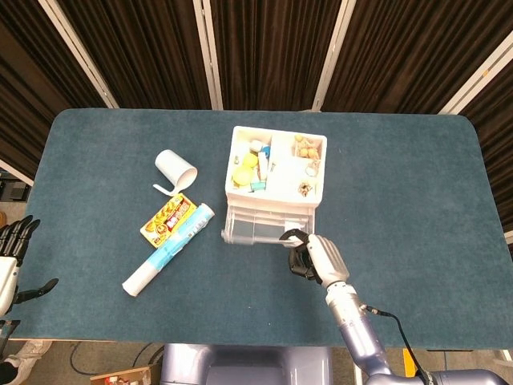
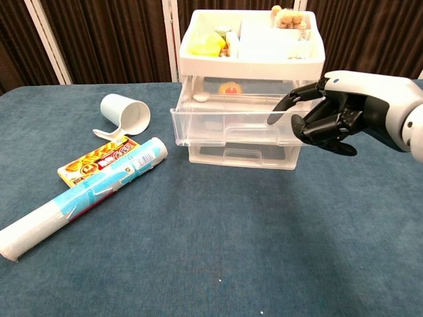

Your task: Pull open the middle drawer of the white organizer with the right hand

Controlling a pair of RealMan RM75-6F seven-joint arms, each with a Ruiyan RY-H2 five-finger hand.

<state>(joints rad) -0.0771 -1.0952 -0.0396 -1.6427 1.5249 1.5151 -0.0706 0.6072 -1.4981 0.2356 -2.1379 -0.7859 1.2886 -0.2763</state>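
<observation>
The white organizer (image 1: 316, 195) stands mid-table, its top tray full of small items. Its clear middle drawer (image 1: 256, 228) is pulled partway out toward me and holds a small orange item at the back. My right hand (image 1: 314, 257) is at the drawer's front right corner, its fingers curled and one fingertip hooked on the front rim. The chest view shows the same: the hand (image 2: 337, 119) is beside the drawer (image 2: 228, 125), under the organizer's top tray (image 2: 251, 66). My left hand (image 1: 12, 249) hangs off the table's left edge, fingers apart and holding nothing.
A white cup (image 1: 175, 168) lies on its side left of the organizer. Nearer me are a yellow snack packet (image 1: 168, 219) and a blue-and-white tube (image 1: 168, 249). The lowest drawer (image 2: 241, 155) is closed. Dark curtains stand behind the table.
</observation>
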